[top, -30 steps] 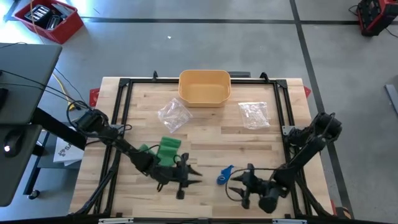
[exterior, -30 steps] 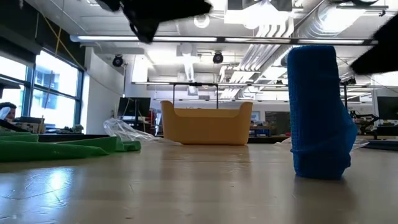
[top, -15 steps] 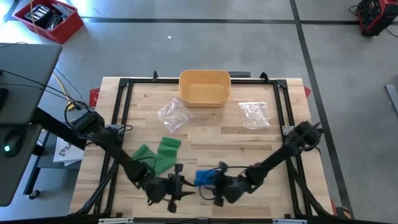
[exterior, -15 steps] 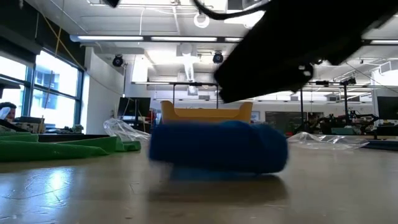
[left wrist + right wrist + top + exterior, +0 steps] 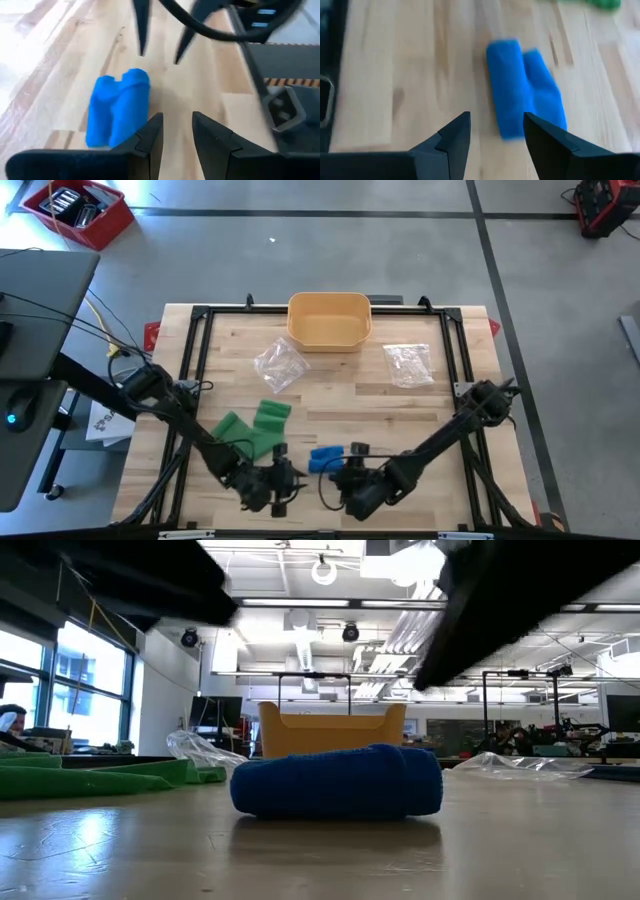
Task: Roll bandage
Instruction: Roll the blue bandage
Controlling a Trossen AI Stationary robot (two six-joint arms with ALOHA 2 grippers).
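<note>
A blue bandage roll [image 5: 325, 457] lies on its side on the wooden table near the front edge; it also shows in the low view [image 5: 338, 782], the left wrist view [image 5: 119, 107] and the right wrist view [image 5: 525, 107]. My left gripper [image 5: 288, 484] is open and empty just left of and nearer than the roll; its fingers show in its own wrist view [image 5: 177, 132]. My right gripper [image 5: 328, 482] is open and empty just on the near side of the roll, facing the left gripper [image 5: 495, 132]. A green bandage [image 5: 255, 428] lies loose and flat to the left.
A yellow bin [image 5: 329, 320] stands at the far edge in the middle. Two clear plastic bags [image 5: 279, 364] [image 5: 408, 363] lie in front of it, left and right. A black frame [image 5: 195, 360] runs around the table's edges.
The blue roll stood upright a second ago; it has tipped onto its side and shifted toward the table's left. My right gripper has gone toward the table's left with it. My left gripper has moved a little toward the near edge.
</note>
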